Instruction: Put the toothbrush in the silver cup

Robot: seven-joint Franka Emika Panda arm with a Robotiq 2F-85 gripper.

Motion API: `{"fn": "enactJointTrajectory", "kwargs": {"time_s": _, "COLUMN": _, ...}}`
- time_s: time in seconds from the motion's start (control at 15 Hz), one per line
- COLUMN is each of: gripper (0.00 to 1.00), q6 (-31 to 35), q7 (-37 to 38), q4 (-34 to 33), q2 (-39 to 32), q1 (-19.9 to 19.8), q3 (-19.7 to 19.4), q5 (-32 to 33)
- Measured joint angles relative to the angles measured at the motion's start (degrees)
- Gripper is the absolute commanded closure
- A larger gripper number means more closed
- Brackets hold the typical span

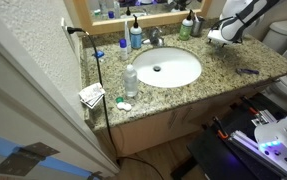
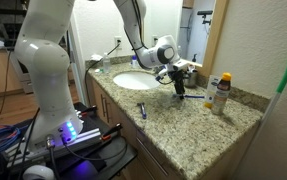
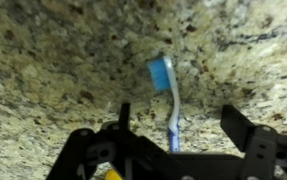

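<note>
The toothbrush point(image 3: 169, 95) has a blue head and a white-and-blue handle. It lies flat on the speckled granite counter and also shows in an exterior view point(image 2: 189, 96). My gripper point(image 3: 180, 125) is open, hovering just above it with one finger on each side of the handle; it shows in both exterior views point(image 1: 219, 38) point(image 2: 180, 80). The silver cup point(image 1: 197, 30), with slim items sticking out, stands at the back of the counter beside the faucet, to the left of my gripper. I can make the cup out behind my gripper in the other exterior view.
A white sink point(image 1: 168, 68) sits mid-counter, with a clear plastic bottle point(image 1: 131, 78) and a blue bottle point(image 1: 136, 35) to its left. An orange-and-brown container point(image 2: 223, 88) stands by the wall. A small dark item point(image 2: 141, 108) lies near the counter's front edge.
</note>
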State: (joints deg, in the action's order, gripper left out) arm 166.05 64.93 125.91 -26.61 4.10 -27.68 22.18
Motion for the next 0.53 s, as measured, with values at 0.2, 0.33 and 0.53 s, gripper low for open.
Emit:
{"fn": "enactJointTrajectory", "kwargs": {"time_s": 0.2, "gripper": 0.59, "q6": 0.00, "q7": -0.22, "q4": -0.48, "q2": -0.06, "q1": 0.73, "q3": -0.60, "q5": -0.72}}
{"fn": "enactJointTrajectory", "kwargs": {"time_s": 0.33, "gripper": 0.75, "q6": -0.07, "q7": -0.83, "q4": -0.66, "q2": 0.05, "q1": 0.73, "q3": -0.71, "q5": -1.66}}
{"fn": "enactJointTrajectory", "kwargs": {"time_s": 0.53, "gripper": 0.94, "q6": -0.33, "q7": -2.30, "q4": -0.50, "q2": 0.39, "q1": 0.46, "q3": -0.95, "q5": -3.66}}
